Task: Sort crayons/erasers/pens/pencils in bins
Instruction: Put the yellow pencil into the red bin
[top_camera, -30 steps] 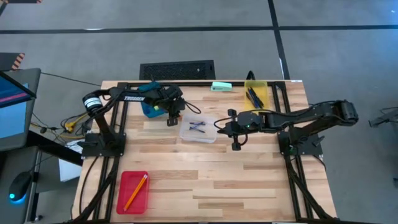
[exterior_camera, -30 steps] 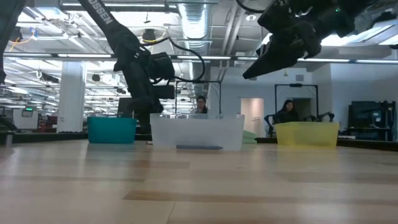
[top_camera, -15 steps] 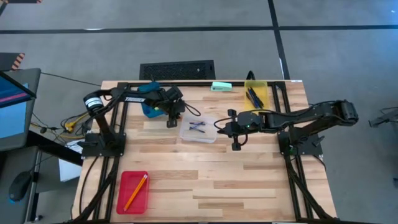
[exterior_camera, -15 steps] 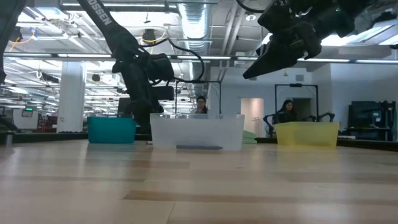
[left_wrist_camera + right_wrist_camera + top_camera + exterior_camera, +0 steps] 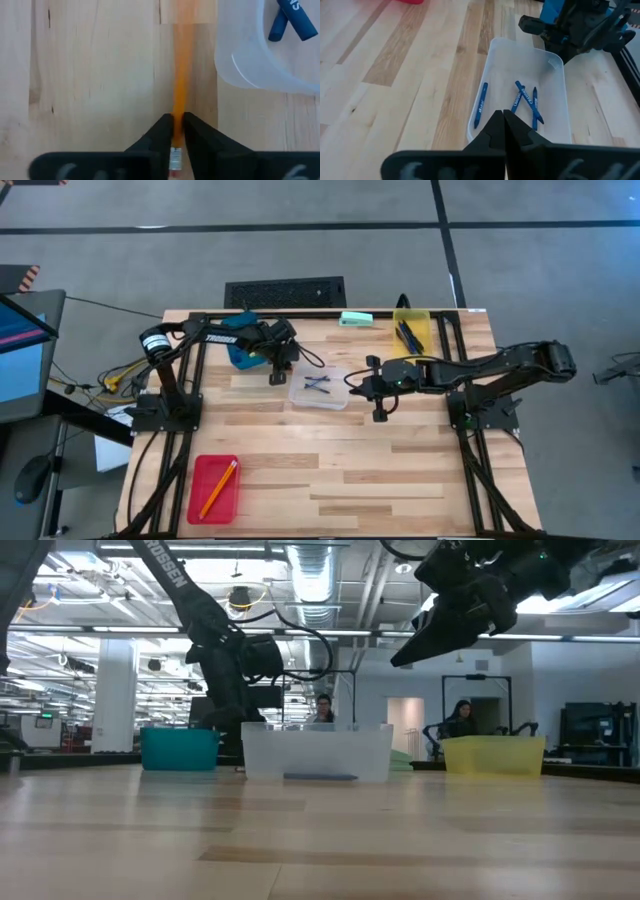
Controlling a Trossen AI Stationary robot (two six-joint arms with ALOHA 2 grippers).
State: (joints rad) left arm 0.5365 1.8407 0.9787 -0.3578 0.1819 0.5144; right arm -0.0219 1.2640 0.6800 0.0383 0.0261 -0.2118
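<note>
An orange pencil lies on the table beside the clear bin, which holds several blue crayons. My left gripper is low over the table between the blue bin and the clear bin, shut on that pencil. My right gripper hangs shut above the table, to the right of the clear bin, and holds nothing. The red bin near the front edge holds another orange pencil. The yellow bin at the back holds dark pens. My left gripper pinches the pencil between its two fingers, on the shaft just ahead of the metal eraser end. The fingers come steeply from above and lie along the pencil. The rest of the pencil reaches away from them along the table top.
A flat mint-green object lies at the back edge, left of the yellow bin. Bare wood spreads across the table's middle and front right. People sit in the room beyond the table.
My left gripper has sunk a little toward the table between the blue and clear bins.
</note>
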